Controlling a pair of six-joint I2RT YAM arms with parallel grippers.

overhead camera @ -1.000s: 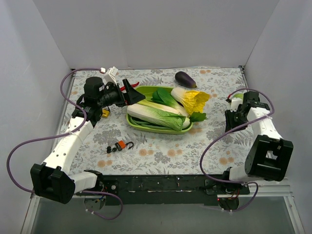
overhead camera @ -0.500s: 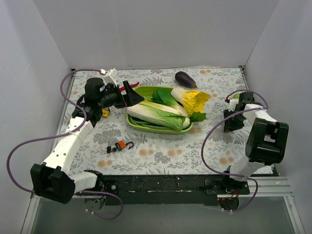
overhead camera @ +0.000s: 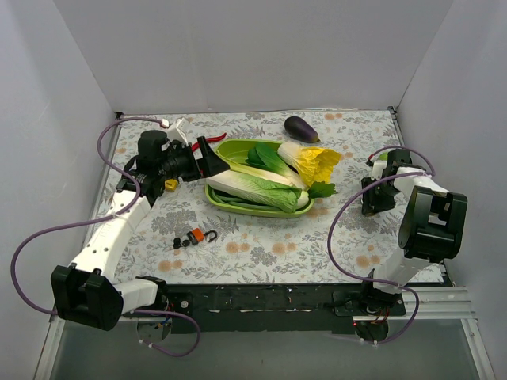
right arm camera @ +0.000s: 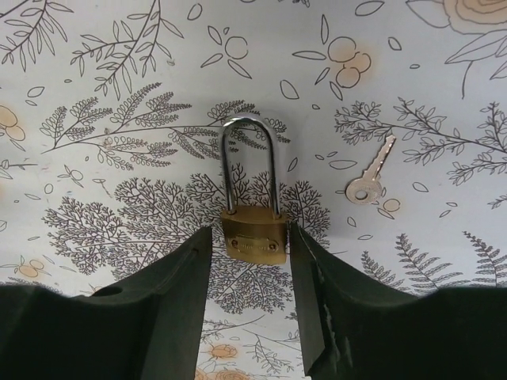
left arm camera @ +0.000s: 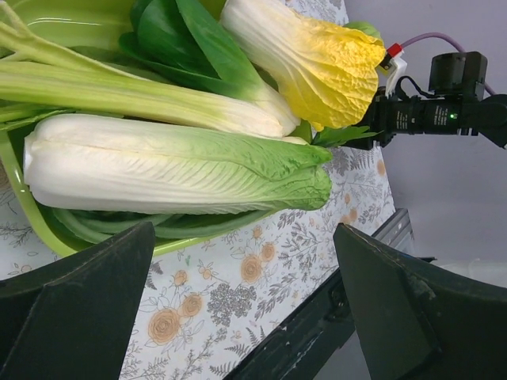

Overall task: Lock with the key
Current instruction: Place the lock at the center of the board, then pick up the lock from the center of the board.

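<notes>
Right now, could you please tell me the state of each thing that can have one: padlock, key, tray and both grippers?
padlock: lying flat on the cloth, shackle looks pushed in.
key: lying loose, right of the padlock, apart from it.
right gripper: open, one finger either side of the padlock body.
left gripper: wide open, empty.
tray: filled with leafy vegetables.

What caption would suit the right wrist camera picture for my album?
Right gripper straddling a brass padlock that lies on the floral tablecloth, a small silver key beside it.
</notes>
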